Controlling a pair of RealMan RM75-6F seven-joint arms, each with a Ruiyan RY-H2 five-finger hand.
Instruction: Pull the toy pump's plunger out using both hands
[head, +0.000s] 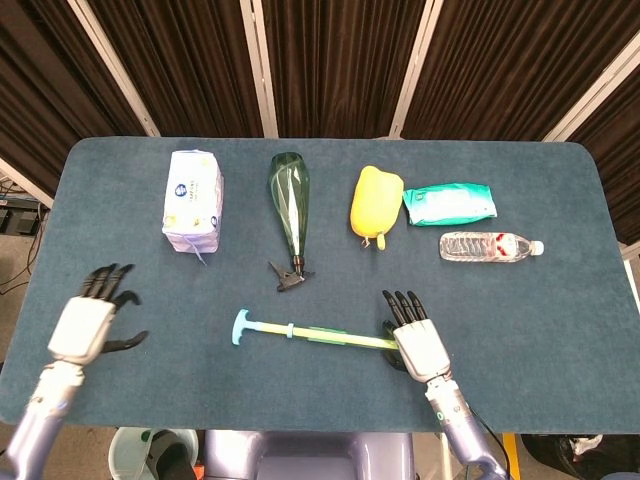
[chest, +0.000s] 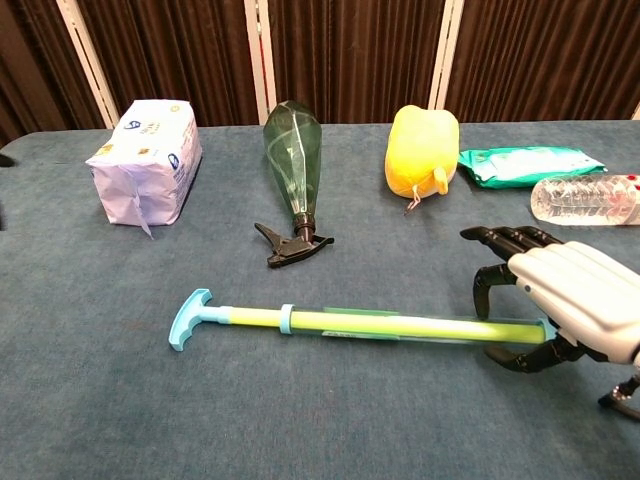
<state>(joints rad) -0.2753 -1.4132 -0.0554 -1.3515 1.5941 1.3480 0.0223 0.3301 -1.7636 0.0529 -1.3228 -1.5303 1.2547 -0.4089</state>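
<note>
The right hand lies nearest, at the front right of the worktop, with its palm over the right end of the pump. Its fingers reach forward past the tube and the thumb curls in beneath, so the tube end sits between them; whether they actually clamp it I cannot tell. In the head view the same hand covers that end of the pump.

The pump lies flat across the front middle of the worktop, its yellow-green tube running left from the right hand. The blue T-handle is at the far left end, free and untouched.

The left hand hovers at the front left, well apart from the handle, fingers spread and holding nothing.

Further back, a green spray bottle lies with its black trigger pointing toward the pump. To its left sits a white tissue pack. To its right are a yellow pouch, a green wipes pack and a clear water bottle on its side.
</note>
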